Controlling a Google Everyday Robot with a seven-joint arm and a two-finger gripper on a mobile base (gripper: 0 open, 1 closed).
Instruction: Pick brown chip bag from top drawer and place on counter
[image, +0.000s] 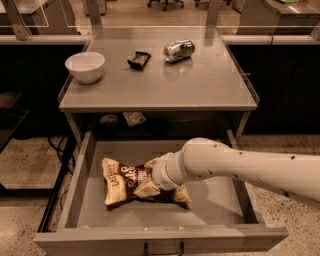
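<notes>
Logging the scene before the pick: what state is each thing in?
top drawer: pulled open
brown chip bag: lying flat on the drawer floor
gripper: down in the drawer, on the bag
white bowl: upright on the counter
green can: on its side on the counter
dark packet: flat on the counter

Office-like space — swivel chairs (161, 3), glass-railed counters (292, 10)
</notes>
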